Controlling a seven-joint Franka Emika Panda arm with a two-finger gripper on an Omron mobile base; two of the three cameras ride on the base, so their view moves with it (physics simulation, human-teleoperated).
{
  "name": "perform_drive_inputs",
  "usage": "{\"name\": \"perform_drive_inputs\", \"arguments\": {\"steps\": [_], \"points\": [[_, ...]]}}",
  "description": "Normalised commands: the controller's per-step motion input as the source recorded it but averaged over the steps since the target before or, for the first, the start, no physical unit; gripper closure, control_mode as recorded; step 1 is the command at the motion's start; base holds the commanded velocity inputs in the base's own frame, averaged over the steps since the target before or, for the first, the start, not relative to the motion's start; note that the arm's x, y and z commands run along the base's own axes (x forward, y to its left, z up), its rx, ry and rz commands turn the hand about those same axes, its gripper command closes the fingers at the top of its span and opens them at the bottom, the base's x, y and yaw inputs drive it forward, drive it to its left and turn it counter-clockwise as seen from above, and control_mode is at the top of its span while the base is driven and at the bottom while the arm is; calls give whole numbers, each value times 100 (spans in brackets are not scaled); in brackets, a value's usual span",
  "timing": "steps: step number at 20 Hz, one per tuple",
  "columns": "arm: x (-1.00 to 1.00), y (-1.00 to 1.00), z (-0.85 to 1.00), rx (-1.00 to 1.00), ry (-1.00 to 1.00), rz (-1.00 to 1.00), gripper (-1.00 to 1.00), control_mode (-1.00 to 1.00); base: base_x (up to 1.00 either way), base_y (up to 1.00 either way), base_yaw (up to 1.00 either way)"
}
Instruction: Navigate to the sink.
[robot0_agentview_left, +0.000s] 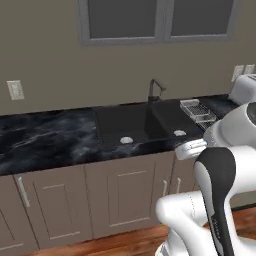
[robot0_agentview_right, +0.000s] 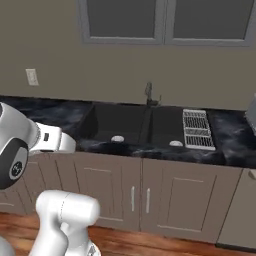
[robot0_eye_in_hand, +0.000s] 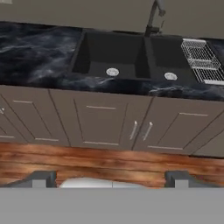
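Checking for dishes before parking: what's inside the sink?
The sink holds one round silver drain per basin, nothing else seen. The near walls hide each basin's front floor.

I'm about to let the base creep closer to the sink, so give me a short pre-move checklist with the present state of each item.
1. Sink ahead of the base, in both base views and the hand view: ok.
2. Floor between base and cabinets bare of obstacles: ok, as far as the hand view reaches.
3. Cabinet doors below the sink shut, none swung into the path: ok.
4. Gripper open and holding nothing: ok.
5. Dish rack sits over the sink's right side, back from the counter edge: ok.
6. Arm's clearance from the counter front edge: cannot tell.
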Motion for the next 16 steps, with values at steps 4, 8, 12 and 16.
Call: {"name": "perform_drive_inputs", "arguments": {"steps": [4, 8, 12, 16], "points": [[0, 0, 0, 0, 0, 0, -100, 100, 99, -98, 37], [0, 0, 0, 0, 0, 0, -100, 100, 100, -57, 17], [0, 0, 0, 0, 0, 0, -100, 100, 100, 4, -4], [0, 0, 0, 0, 0, 0, -100, 100, 100, 19, -25]]}}
